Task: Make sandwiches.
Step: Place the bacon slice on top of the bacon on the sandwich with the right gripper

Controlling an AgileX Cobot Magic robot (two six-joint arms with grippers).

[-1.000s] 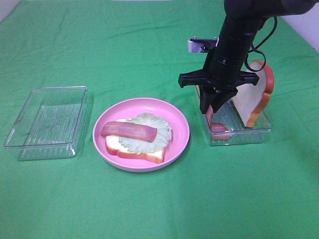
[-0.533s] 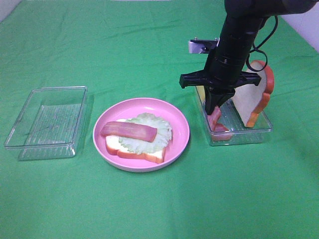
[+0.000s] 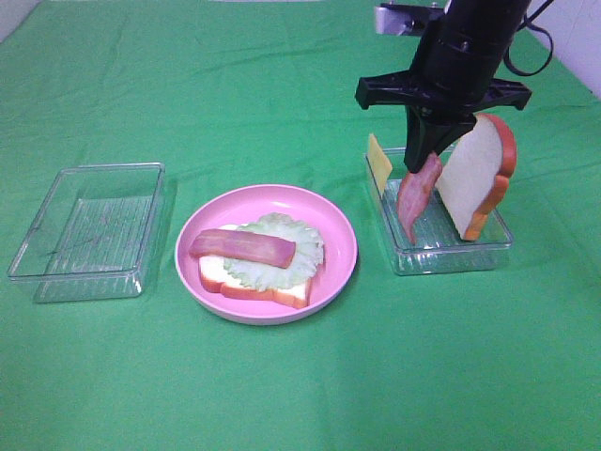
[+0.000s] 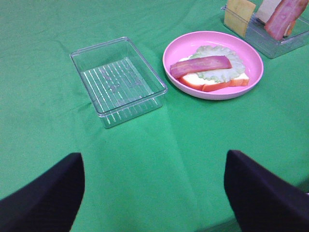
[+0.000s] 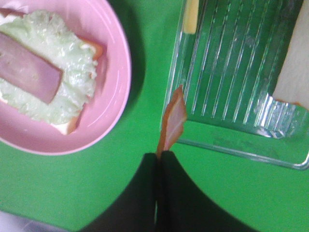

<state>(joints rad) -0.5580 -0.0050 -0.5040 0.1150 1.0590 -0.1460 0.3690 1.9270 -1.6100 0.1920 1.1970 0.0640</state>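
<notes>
On the pink plate (image 3: pixel 338 246) lies a bread slice (image 3: pixel 246 285) with a lettuce leaf (image 3: pixel 302 246) and a bacon strip (image 3: pixel 242 247) on top. My right gripper (image 3: pixel 424 162) is shut on a second bacon strip (image 3: pixel 415 196) and holds it hanging above the right clear tray (image 3: pixel 451 252). That tray holds an upright bread slice (image 3: pixel 477 176) and a cheese slice (image 3: pixel 378 161). In the right wrist view the bacon (image 5: pixel 173 118) hangs from the shut fingertips (image 5: pixel 159 159). My left gripper (image 4: pixel 154 193) is open, high over the cloth, far from the food.
An empty clear tray (image 3: pixel 92 228) stands left of the plate; it also shows in the left wrist view (image 4: pixel 118 79). A green cloth (image 3: pixel 282 385) covers the whole table.
My right gripper has closed on the bacon strip in the right tray and risen, lifting the strip out of the tray. The left arm and the plate have not moved.
</notes>
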